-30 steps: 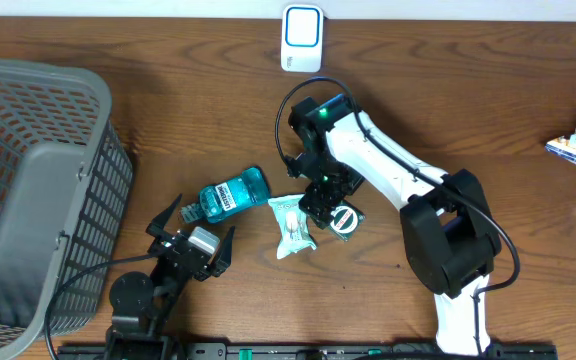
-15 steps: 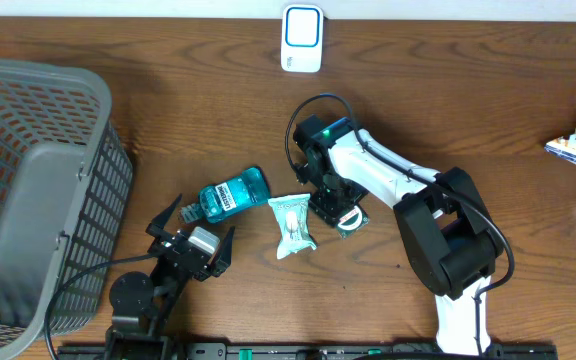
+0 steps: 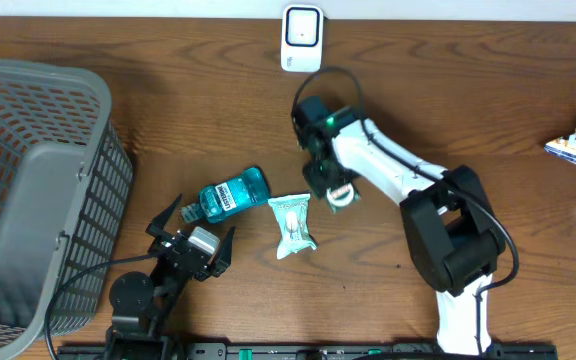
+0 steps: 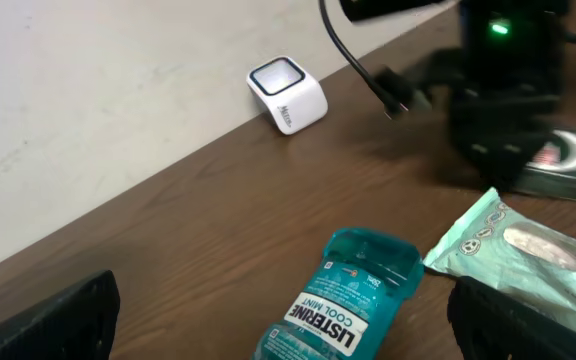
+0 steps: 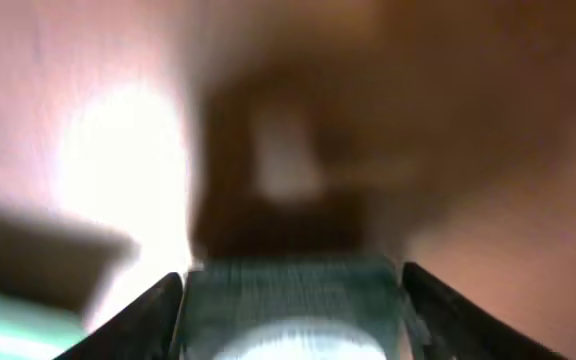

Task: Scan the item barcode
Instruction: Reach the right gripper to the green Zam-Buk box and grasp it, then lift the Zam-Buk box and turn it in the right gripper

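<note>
The small box [image 3: 343, 196] is near the middle of the desk [image 3: 468, 90], at the partly open right end effector [image 3: 332, 189]. From the left: a basket [image 3: 28, 180], the left end effector [image 3: 196, 228] spread wide, a mouthwash bottle [image 3: 233, 193], a pouch [image 3: 293, 225]. A scanner [image 3: 301, 38] stands at the far edge.

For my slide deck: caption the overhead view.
Right gripper partly open at a small green package short of the white scanner; left gripper open.

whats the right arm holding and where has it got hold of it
The right gripper holds nothing; its jaws are partly open at a small flat green box. The left gripper is open and empty.
</note>
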### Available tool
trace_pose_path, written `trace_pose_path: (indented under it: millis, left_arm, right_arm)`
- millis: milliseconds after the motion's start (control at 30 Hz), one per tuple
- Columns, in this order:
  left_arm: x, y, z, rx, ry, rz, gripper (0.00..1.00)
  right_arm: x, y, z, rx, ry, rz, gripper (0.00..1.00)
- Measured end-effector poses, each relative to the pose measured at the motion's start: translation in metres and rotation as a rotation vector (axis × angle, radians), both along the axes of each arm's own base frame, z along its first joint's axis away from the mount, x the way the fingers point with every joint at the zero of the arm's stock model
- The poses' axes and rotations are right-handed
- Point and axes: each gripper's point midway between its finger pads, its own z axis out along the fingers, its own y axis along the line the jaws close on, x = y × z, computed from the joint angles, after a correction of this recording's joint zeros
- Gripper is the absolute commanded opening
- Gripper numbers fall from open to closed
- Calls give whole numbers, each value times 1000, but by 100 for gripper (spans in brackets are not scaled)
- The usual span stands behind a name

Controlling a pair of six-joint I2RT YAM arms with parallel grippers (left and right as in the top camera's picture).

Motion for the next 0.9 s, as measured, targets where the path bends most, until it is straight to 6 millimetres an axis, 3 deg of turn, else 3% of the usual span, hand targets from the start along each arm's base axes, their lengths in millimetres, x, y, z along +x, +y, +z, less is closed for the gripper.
trace_pose_path:
  millis: [67, 100, 133, 233, 333, 567, 700, 900]
  left_arm:
    - [0, 0, 0, 0, 0, 0, 98]
    - [0, 0, 0, 0, 0, 0, 98]
    - [0, 0, 0, 0, 0, 0, 98]
    - [0, 0, 0, 0, 0, 0, 98]
    - [0, 0, 0, 0, 0, 0, 98]
    - [0, 0, 0, 0, 0, 0, 97]
    - [0, 0, 0, 0, 0, 0, 98]
    - [0, 0, 0, 0, 0, 0, 98]
  right_arm:
    - [25, 4, 10, 40, -78, -37, 72]
    - [32, 5, 13, 52, -100, -47, 81]
    - [41, 6, 16, 67, -131, -65, 99]
    - [50, -1, 19, 68, -149, -93, 99]
    - [39, -10, 20, 41, -94, -103, 99]
    - [24, 0, 37, 90, -3, -90, 97]
    - [17, 0, 33, 91, 26, -83, 99]
    - [4, -6, 13, 74, 67, -79, 99]
